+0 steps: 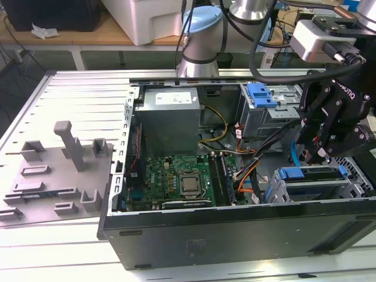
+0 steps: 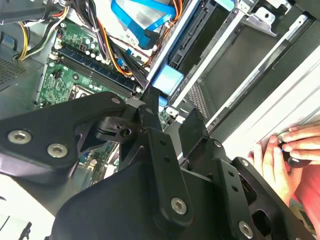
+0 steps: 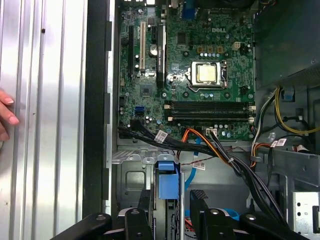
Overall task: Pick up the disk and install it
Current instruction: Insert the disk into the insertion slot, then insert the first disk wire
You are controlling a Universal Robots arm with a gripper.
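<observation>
The disk (image 1: pixel 311 174) stands on its edge in the drive bay at the exterior view's right end of the open computer case (image 1: pixel 235 235). Its blue plastic frame shows along the top edge. My gripper (image 1: pixel 319 154) hangs just above it, pointing down. In both wrist views the disk's blue end (image 3: pixel 166 181) (image 2: pixel 168 80) sits in line with the gap between my two black fingers. The fingers (image 3: pixel 145 202) stand apart on either side and do not touch it. The gripper (image 3: pixel 171 201) (image 2: pixel 171 116) is open and holds nothing.
In the case are a grey power-supply box (image 1: pixel 170 111), the green motherboard (image 1: pixel 176 179), a silver drive cage with a blue latch (image 1: pixel 261 94) and bundled cables (image 1: pixel 249 170). A grey fixture (image 1: pixel 64 164) sits on the table. A person's hand (image 2: pixel 292 147) (image 3: pixel 6 112) rests beside the case.
</observation>
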